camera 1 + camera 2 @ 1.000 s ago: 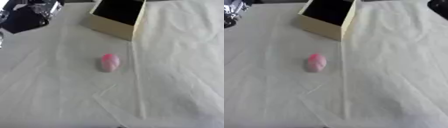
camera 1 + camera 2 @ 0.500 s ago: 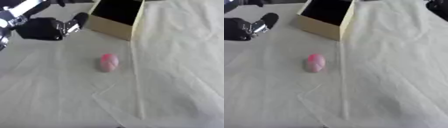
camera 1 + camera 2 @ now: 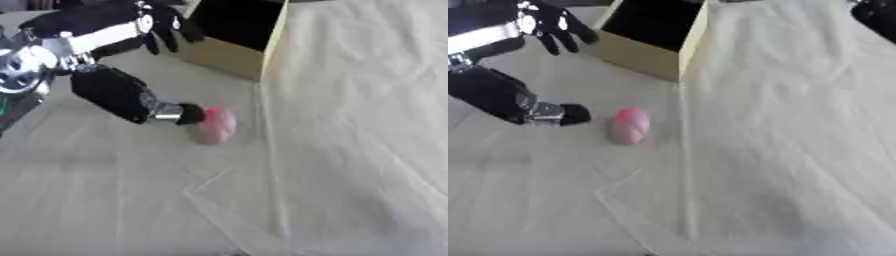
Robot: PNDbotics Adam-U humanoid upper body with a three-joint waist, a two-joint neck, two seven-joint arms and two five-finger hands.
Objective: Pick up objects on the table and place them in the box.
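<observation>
A pink egg-shaped object (image 3: 631,125) lies on the white cloth, a short way in front of the tan box (image 3: 226,54) with its dark inside. My left hand (image 3: 109,37) reaches in from the upper left and stands open, spread wide. Its fingers (image 3: 166,29) stretch toward the box's left corner. The thumb tip (image 3: 188,114) sits just left of the pink object, close to touching it. Only a dark part of my right hand (image 3: 876,15) shows, at the upper right corner of the right eye view.
A white creased cloth (image 3: 350,150) covers the whole table, with a long fold line running from the box's corner toward the front. The box stands at the far middle, open side up.
My left hand has swung right and down from the upper left, and its thumb now sits beside the pink object. The pink object and box have not moved.
</observation>
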